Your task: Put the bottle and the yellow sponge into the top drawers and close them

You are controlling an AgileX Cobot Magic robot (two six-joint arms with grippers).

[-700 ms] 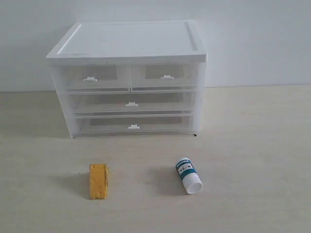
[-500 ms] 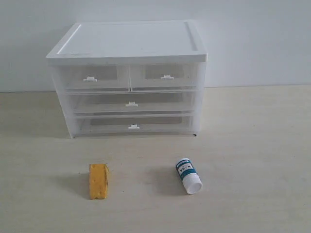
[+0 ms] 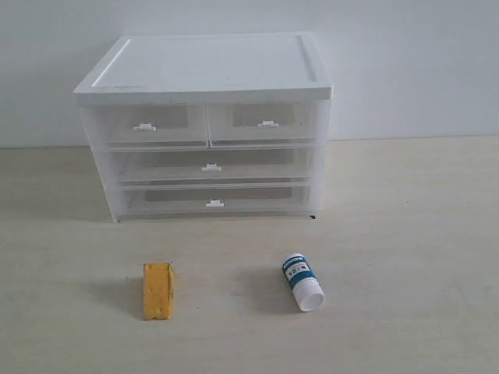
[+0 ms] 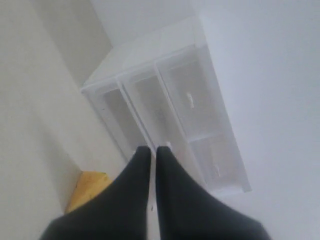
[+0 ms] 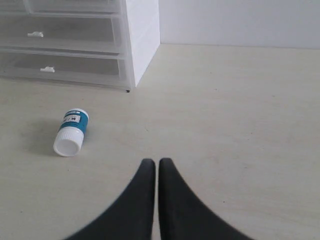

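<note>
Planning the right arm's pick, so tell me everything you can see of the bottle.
The bottle is a small white cylinder, plastic by its look, with a teal-and-white label and white cap on. It lies on its side on the table, cap end away from the cabinet, nothing else touching it.

Ext. cam: front-on, raised, facing drawer cabinet. L wrist: rolled, oblique on cabinet front. R wrist: low over table, toward cabinet corner. Ext. + L wrist share top drawers.
</note>
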